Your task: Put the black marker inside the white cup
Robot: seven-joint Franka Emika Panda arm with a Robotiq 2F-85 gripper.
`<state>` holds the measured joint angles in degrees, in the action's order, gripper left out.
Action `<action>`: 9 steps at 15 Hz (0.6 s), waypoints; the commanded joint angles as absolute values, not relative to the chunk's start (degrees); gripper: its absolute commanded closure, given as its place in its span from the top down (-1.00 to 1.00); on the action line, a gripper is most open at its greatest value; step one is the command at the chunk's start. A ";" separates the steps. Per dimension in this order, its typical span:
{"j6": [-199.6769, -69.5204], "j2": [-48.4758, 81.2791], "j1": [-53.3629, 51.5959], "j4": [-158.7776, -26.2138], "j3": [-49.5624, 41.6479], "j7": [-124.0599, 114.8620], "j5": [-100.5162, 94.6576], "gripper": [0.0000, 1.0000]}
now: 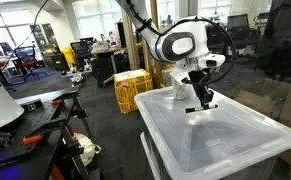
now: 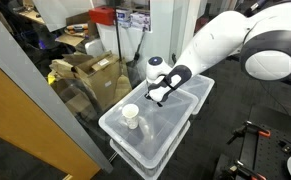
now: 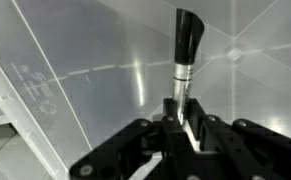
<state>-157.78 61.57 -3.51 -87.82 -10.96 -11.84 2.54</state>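
Wrist view puts the black marker (image 3: 182, 62) in the middle of the picture. Its dark end points to the top of the view and its pale barrel is pinched by the gripper (image 3: 183, 128), whose jaws are pressed onto it with no gap showing. Behind it we see only the translucent plastic bin (image 3: 75, 70).

In an exterior view, going left to right, we meet the white cup (image 2: 131, 116) first. It stands upright on the bin with its mouth open. The gripper sits just to the right of the cup, apart from it, and we cannot tell how far its load clears the rim.

We judge the step in hand to be the carry across to the cup. To do it well, we would:

- Lift until the marker's lower end is plainly above the rim before sliding left, since a light cup like this would likely tip at a sideways knock.
- Centre the marker over the mouth and turn it close to vertical.
- Lower it until the tip is inside the cup, and only then spread the jaws.
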 commanded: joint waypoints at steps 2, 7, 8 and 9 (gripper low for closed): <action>-159.10 57.88 -8.79 -93.35 -16.22 -16.78 -0.22 -0.91; -161.30 57.20 -15.87 -96.89 -23.47 -23.66 -3.68 -0.91; -161.38 57.04 -17.67 -97.63 -25.21 -25.34 -4.26 -0.91; -161.61 57.05 -19.17 -98.34 -26.73 -26.58 -4.69 -0.91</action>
